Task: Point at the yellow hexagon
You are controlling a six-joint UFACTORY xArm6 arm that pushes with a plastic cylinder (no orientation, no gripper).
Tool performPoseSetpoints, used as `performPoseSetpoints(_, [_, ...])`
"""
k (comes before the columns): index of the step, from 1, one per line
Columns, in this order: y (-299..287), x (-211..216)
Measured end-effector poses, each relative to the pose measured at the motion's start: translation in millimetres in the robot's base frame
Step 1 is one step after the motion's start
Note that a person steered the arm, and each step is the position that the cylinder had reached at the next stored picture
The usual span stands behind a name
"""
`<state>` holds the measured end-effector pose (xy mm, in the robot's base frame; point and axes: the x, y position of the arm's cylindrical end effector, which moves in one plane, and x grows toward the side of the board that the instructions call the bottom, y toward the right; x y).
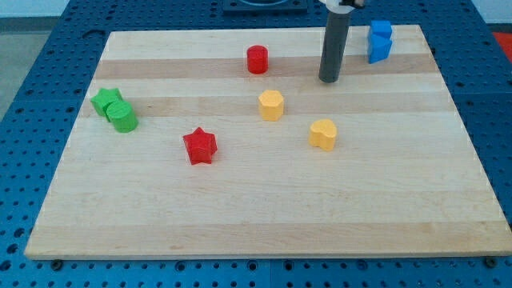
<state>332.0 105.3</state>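
Observation:
The yellow hexagon (271, 105) sits near the middle of the wooden board (264, 208). My tip (328, 80) stands up and to the right of it, apart from it by a clear gap. A second yellow block, heart-shaped (323, 134), lies below and right of the hexagon, straight below my tip. The rod comes down from the view's top.
A red cylinder (257, 59) is at the upper middle, left of my tip. A red star (199, 146) lies lower left. A green star (106, 101) and a green cylinder (122, 117) touch at the left edge. Two blue blocks (379, 41) sit at the top right.

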Motion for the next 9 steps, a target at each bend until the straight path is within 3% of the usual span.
performPoseSetpoints(2, [0.0, 26.2])
performPoseSetpoints(9, [-53.6, 22.9])
